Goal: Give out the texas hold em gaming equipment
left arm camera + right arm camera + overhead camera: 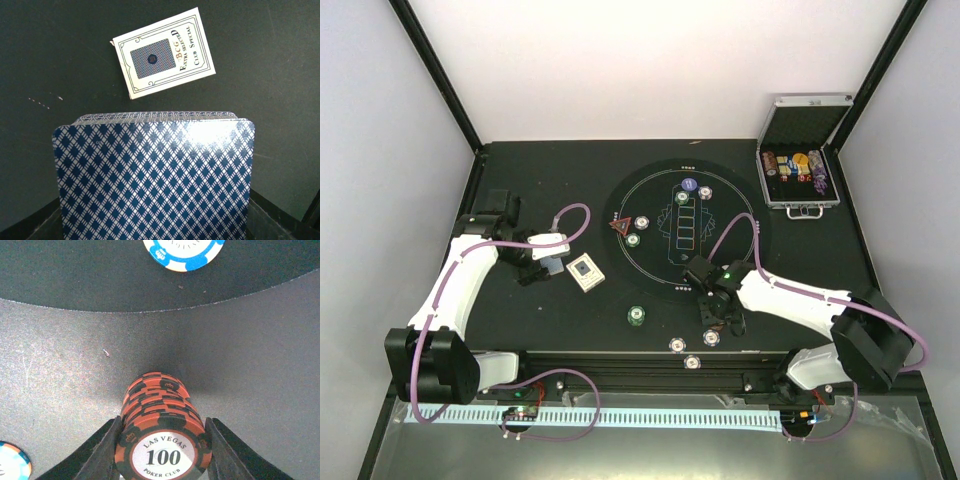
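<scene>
1. Texas hold em gaming equipment lies partly dealt out. A red triangular marker (617, 226), one green poker chip and one pale chip sit on the left part of the round black printed mat (750, 215), which lies at the middle of the black worktop (520, 170). Another green chip (636, 315) and three pale chips (692, 361) lie between the mat and the near edge.
2. Right end effector (162, 426): the jaws press against both sides of a stack of red-and-black "100" poker chips (162, 456), close to the mat's near rim. Whether the stack's base rests on the surface cannot be told.
3. Governing relation: the stack sits squarely between the fingers with no sideways offset. Its long axis runs along the fingers and leans slightly. The coming move is therefore judged to be a lift or set-down along that axis; tilting could shear the upper chips.
4. A blue-and-white chip (182, 252) lies beyond the stack, well apart from it.
5. Left end effector (544, 262): clamped on a deck of blue diamond-backed playing cards (155, 180), over the worktop's left half and well apart from the mat. A cream cardboard card box (164, 52) lies flat just beyond the deck.
6. The right arm is nearer to the chips along the near edge. The left arm would have to reach rightward to the mat to deal cards.
7. An open silver metal case (800, 165) stands at the far right corner.
</scene>
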Controlling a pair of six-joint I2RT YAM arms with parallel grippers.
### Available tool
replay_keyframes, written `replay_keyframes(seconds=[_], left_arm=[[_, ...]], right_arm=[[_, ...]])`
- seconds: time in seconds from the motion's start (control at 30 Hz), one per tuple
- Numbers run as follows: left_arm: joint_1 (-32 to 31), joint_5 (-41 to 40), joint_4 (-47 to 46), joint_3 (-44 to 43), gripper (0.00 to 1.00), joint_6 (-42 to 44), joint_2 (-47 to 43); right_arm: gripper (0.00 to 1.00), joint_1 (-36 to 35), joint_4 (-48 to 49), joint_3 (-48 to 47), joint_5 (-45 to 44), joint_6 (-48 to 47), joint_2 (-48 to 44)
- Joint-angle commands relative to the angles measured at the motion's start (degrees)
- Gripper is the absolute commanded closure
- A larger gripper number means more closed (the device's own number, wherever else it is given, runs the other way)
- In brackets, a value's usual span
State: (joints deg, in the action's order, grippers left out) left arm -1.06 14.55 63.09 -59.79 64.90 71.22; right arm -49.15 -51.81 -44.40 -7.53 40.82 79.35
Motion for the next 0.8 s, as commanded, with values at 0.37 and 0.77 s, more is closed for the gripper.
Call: replay_keyframes(seconds=[0.37,0.77], left_arm=[[0.4,-0.2,-0.1,-2.1,0.98,1.2,-0.6],[0.5,-0.4,-0.5,-1.3,0.99,0.8,-0.2]], right_arm=[[0.72,-0.1,-2.6,-4.7,-1.2,-0.6,-2.1],[0.74,-0.1,-1.7,-31.8,-1.6,-8.5,15.6]])
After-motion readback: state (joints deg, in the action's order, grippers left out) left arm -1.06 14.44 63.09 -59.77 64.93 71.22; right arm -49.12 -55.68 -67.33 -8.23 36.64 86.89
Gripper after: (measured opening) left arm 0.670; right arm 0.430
